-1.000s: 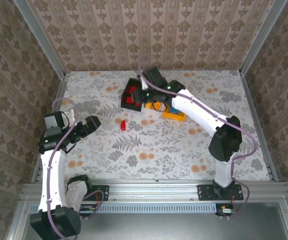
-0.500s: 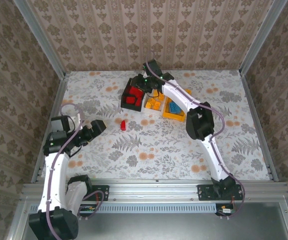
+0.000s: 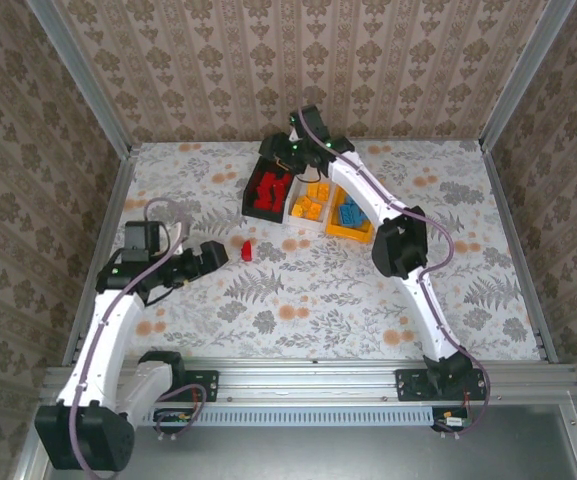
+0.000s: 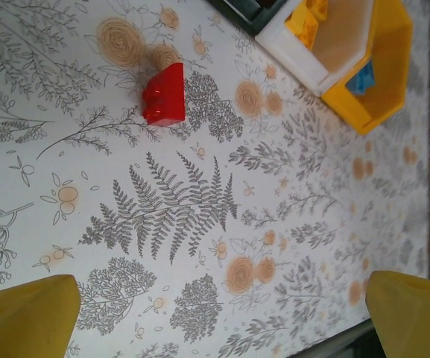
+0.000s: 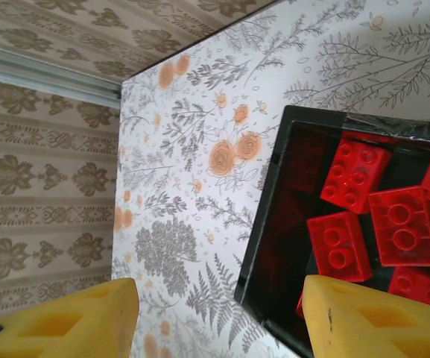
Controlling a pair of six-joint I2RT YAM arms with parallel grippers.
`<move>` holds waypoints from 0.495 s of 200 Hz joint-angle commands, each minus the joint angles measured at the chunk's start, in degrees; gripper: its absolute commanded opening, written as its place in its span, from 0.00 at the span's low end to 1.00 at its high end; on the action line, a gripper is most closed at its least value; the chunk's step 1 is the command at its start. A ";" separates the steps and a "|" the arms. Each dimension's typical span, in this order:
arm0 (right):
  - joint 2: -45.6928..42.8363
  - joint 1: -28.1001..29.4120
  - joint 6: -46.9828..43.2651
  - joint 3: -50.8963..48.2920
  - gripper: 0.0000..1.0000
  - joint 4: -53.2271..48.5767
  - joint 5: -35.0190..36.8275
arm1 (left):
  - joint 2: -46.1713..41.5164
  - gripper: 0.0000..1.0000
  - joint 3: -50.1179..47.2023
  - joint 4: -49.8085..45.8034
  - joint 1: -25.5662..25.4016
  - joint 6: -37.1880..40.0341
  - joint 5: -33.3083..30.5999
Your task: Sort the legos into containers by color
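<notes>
One red brick [image 4: 164, 94] is seen lying loose on the table [image 3: 298, 290]. It lies ahead of the left gripper [image 4: 218, 313], a little left of its midline and well apart from the fingertips. That gripper is released: its two yellow fingers [image 4: 24, 313] are spread wide, with nothing held between them and bare tabletop under the gap.

Beyond the brick, three joined bins are counted in a row: a black bin [image 5: 267, 216], a white bin [image 4: 293, 56] and a yellow bin [image 4: 390, 67]. The black bin lies directly beneath the right gripper [image 5: 215, 321]. One of that gripper's fingers is placed over the bin and the other over the table just outside its rim. This gripper is likewise released, its fingers parted and empty.

At least five red bricks [image 5: 405, 227] can be counted in the black bin, lying jumbled at different angles. Yellow bricks [image 3: 313, 205] are gathered in the white bin and blue bricks [image 3: 350, 213] in the yellow bin. Both groups are too small for an exact count.

The table is covered with a floral print and is enclosed by patterned walls [image 3: 298, 70]. Nothing lies between the left gripper and the loose brick.
</notes>
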 commanded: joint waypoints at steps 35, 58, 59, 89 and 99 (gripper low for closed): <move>-28.21 0.42 -9.25 -24.66 0.63 4.09 0.78 | 10.61 1.00 7.27 -0.86 -12.89 1.87 -19.18; -39.88 -0.01 -12.59 -41.07 0.63 7.06 1.93 | 16.60 0.99 9.37 0.34 -17.94 1.74 -24.35; -40.33 -0.06 -12.67 -41.60 0.63 7.07 1.97 | 16.91 0.99 9.46 0.40 -18.05 1.71 -24.51; -52.63 -0.70 -18.14 -59.29 0.64 3.24 6.38 | 25.26 0.95 11.99 0.40 -21.58 3.16 -29.80; -56.63 -1.05 -18.96 -65.22 0.65 2.87 7.09 | 27.65 0.93 12.53 0.76 -21.59 3.59 -30.83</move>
